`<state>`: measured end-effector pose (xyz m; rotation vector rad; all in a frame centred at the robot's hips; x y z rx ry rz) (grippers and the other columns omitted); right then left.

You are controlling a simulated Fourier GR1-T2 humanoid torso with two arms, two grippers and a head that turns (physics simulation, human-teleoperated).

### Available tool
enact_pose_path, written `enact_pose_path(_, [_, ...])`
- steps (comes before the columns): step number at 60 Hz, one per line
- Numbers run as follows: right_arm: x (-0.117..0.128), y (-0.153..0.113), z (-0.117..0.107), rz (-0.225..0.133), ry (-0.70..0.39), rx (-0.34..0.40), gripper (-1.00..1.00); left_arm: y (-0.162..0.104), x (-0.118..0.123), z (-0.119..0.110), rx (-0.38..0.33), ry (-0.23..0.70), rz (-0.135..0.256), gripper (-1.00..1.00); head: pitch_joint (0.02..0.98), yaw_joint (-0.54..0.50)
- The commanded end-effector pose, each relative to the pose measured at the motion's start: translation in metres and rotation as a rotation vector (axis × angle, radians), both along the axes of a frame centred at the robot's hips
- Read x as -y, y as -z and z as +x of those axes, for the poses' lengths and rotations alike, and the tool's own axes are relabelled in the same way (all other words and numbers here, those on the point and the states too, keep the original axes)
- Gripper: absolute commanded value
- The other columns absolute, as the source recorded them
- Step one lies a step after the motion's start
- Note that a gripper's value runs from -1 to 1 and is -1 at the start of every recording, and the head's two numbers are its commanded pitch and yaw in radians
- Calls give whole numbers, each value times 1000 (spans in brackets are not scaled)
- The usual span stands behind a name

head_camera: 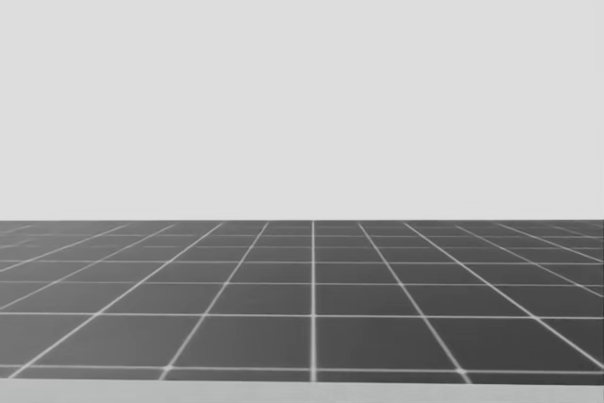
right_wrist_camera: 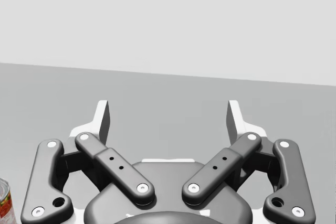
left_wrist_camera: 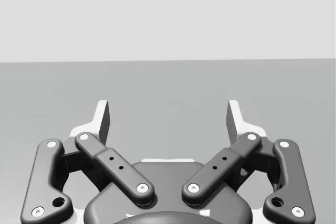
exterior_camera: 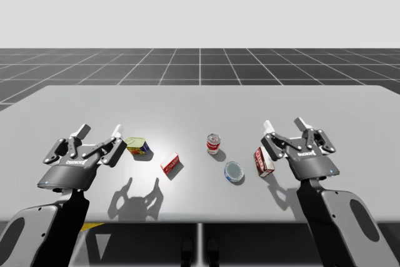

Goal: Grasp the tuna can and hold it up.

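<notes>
The tuna can (exterior_camera: 234, 171), a low round tin with a blue side and silvery lid, lies flat on the grey table (exterior_camera: 200, 101) right of centre. My right gripper (exterior_camera: 285, 125) hovers open above the table, to the right of the tuna can and just beyond a red box (exterior_camera: 263, 161). In the right wrist view the right gripper (right_wrist_camera: 168, 116) is open with bare table ahead. My left gripper (exterior_camera: 99, 132) hovers open at the table's left, far from the tuna can. Nothing sits between the spread fingers of the left gripper (left_wrist_camera: 168, 116) in its wrist view.
A red-and-white soup can (exterior_camera: 214, 144) stands upright just behind the tuna can, its edge beside the right gripper (right_wrist_camera: 4, 201). A small red-and-white box (exterior_camera: 170, 163) lies left of centre. A yellow-green and blue tin (exterior_camera: 137, 146) sits next to my left gripper.
</notes>
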<state>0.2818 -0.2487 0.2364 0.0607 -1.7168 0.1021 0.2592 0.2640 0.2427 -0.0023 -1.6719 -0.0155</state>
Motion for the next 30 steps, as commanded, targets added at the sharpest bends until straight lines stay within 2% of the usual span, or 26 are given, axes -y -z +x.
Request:
enact_pose_path(1, [-2,1,-4,22,12,28,-1000,0,0,0,0,-2,2,-1000,46,26])
enact_pose_path(3, [-2,-1,-4,7,-11,35,-1000,0,-1,0,-2,-4,2,-1000,50,27])
enact_pose_path(5, [-1,-2,-3,31,-17,30,-1000,0,-1,0,-2,-5,2,-1000,58,27])
enact_pose_path(10, [0,-4,-3,28,-22,20,-1000,0,-1,0,-3,-8,3,-1000,84,25])
enact_pose_path(19, [-3,-5,-4,40,-23,19,-1000,1,-2,1,-12,-17,11,-1000,210,20])
enact_pose_path(30, [-5,-4,-4,28,-19,15,-1000,1,-3,1,-16,-19,16,-1000,380,24])
